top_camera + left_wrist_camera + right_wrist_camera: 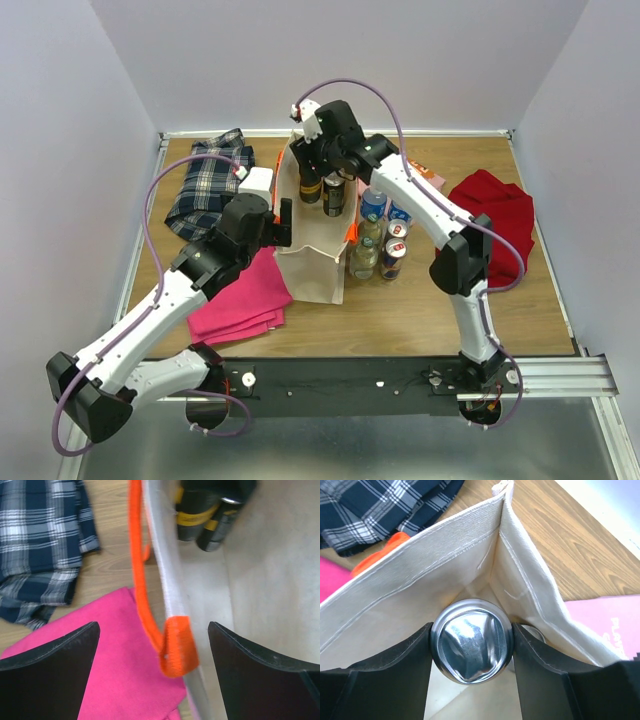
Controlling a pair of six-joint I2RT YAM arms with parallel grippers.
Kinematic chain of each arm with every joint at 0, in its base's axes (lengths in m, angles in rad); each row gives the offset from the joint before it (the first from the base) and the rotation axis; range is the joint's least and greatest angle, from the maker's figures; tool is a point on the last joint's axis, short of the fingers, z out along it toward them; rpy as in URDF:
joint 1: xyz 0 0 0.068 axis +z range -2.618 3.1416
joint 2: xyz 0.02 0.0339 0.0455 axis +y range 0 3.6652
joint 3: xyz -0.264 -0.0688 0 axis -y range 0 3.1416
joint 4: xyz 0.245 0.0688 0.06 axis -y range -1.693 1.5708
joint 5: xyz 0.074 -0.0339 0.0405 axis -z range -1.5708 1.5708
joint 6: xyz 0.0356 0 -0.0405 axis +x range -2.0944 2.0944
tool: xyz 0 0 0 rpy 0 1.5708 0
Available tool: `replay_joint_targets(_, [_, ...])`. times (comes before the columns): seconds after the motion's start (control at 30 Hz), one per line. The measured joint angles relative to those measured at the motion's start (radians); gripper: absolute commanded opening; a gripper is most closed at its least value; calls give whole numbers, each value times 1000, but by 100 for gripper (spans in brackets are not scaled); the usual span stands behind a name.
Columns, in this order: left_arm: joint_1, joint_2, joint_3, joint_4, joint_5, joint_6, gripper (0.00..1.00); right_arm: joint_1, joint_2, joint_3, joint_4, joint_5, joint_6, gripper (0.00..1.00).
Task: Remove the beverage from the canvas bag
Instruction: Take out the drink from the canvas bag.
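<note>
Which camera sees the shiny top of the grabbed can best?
Right wrist: the can shows its silver top mid-frame, pinched by the right claw. Top view shows only its dark side in the canvas bag; left wrist, black-and-yellow can sides.

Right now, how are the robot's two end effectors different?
The left end effector is wide open and holds nothing, but the right end effector is closed on a shiny can. The left one straddles the side wall of the canvas bag, by an orange handle. The right one is at the bag's open top. Both have black fingers and are at the same bag.
</note>
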Motion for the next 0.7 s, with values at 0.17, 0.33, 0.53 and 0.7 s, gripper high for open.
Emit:
replay_joint_targets(0.17, [0,-15,1,-39,-112,-42,99,0,-68,-28,-7,-11,18,1])
replay_joint_targets(0.33, [2,-60,1,-50,-169,-64,99,0,-108,-29,-18,-23,31,1])
replay_joint_targets(0.53, [3,-120,1,-49,-182,-79,99,0,-141,-47,-32,-46,44,1])
replay_joint_targets(0.7, [4,-120,1,-49,-180,-85,99,0,-163,-53,-57,-64,52,1])
